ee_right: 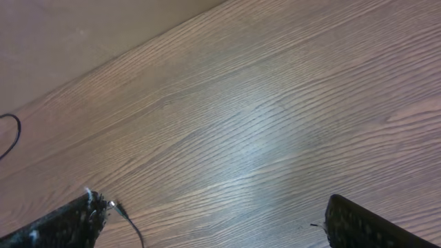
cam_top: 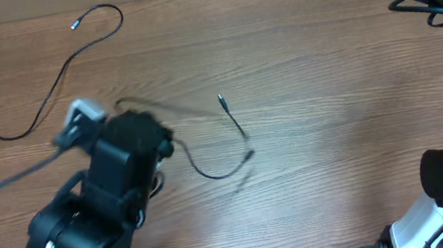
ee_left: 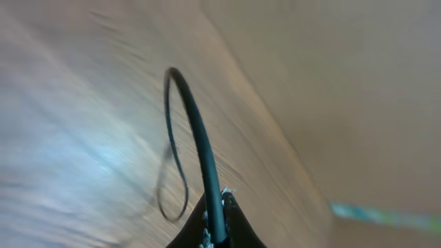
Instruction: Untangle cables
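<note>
Overhead: held cable (cam_top: 233,119) runs right from left gripper (ee_left: 217,210) and curves over table (cam_top: 335,125). Plug tip (cam_top: 221,99) up-right of left gripper. Left gripper clamped on this cable. Loose cable (cam_top: 43,92) up-left of left gripper. Right gripper (ee_right: 213,227) far right of it, jaws wide, empty.

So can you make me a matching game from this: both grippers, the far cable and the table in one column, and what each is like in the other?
Things:
1. left gripper
2. right gripper
3. far cable
4. table

Descriptions:
A. brown wood grain
B. wide open
C. shut on the near cable
D. lying loose in curves, untouched

Pairs: 1-C, 2-B, 3-D, 4-A
</note>
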